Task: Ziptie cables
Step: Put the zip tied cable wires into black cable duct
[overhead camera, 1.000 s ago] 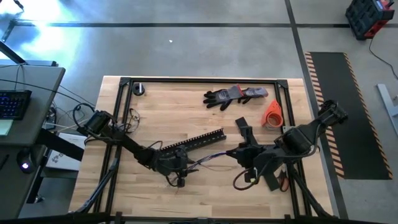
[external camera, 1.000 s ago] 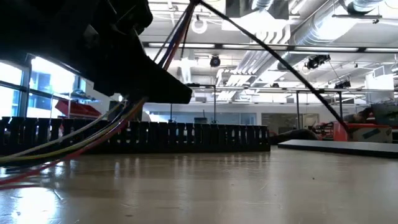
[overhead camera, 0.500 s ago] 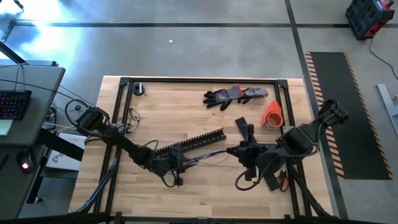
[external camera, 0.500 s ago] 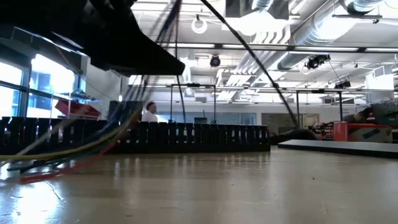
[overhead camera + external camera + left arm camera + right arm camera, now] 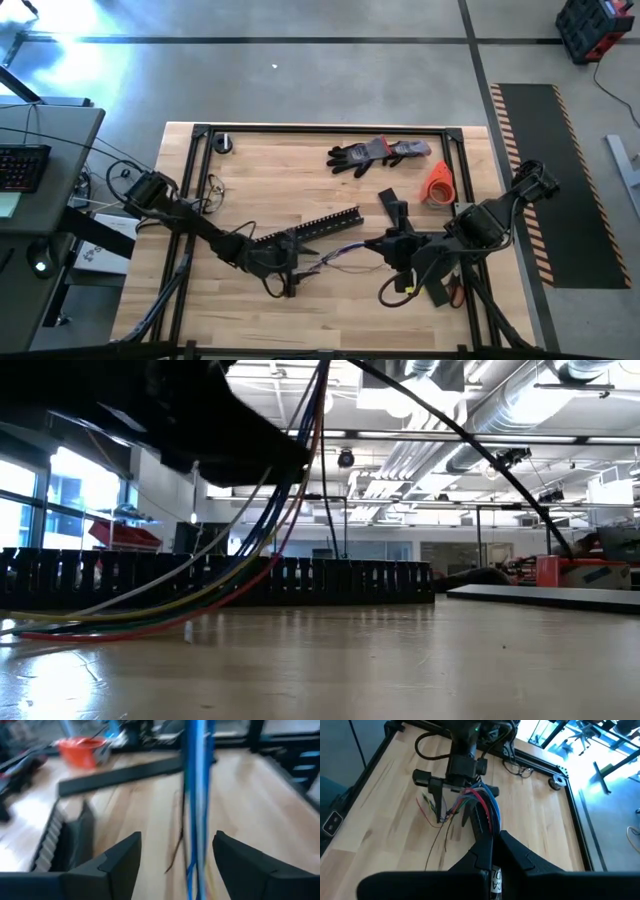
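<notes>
The cables [image 5: 335, 255] stretched over the counter [image 5: 330, 310] between both arms. The right pincer [image 5: 492, 840] was squeezed tight on them, while the left pincer [image 5: 175, 852] stayed spread around them. I think it should close gently and keep the bunch together.

The left gripper [image 5: 290, 268] sits a little farther left than 1 s ago and slightly nearer than 0.5 s ago. In the low view the cables [image 5: 215, 575] have gone from a low sweep under the gripper 1 s ago, through a blurred swing 0.5 s ago, to hanging steeply from it, their loose ends lying flat on the table [image 5: 400, 660] at the left.
</notes>
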### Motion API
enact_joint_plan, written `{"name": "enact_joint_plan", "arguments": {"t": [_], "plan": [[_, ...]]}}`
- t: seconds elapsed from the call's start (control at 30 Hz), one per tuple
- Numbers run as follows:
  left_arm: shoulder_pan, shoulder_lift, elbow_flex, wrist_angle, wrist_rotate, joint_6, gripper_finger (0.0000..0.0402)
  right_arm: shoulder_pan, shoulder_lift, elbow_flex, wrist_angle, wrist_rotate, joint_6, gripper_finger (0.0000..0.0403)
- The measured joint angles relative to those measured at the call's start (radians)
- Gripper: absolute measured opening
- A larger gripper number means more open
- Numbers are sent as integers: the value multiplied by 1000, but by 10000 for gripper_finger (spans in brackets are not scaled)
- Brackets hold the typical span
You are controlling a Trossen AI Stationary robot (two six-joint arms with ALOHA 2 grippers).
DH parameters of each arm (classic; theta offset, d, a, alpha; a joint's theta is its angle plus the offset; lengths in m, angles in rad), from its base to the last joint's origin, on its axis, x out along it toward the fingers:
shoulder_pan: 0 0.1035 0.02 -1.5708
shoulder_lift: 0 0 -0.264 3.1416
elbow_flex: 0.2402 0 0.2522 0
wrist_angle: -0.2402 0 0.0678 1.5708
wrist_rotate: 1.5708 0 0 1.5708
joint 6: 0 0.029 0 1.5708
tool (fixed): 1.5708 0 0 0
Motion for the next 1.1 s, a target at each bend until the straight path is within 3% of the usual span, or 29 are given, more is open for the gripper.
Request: {"name": "enact_joint_plan", "arguments": {"t": [0.27,0.47,0.6,0.83,0.97,1.1], "plan": [[45,93,15,248,133,97,229,-1,0,0,2,0,3,0],[68,195,117,251,208,106,217,-1,0,-1,2,0,7,0],[59,217,153,179,198,112,165,-1,0,-1,2,0,7,0],[28,193,154,24,117,66,13,5,0,-1,-6,0,8,0],[-1,134,154,-151,76,18,4,4,0,-1,-23,0,23,0],[-46,-10,157,-375,28,-76,1,-33,1,-2,-79,0,52,0]]}}
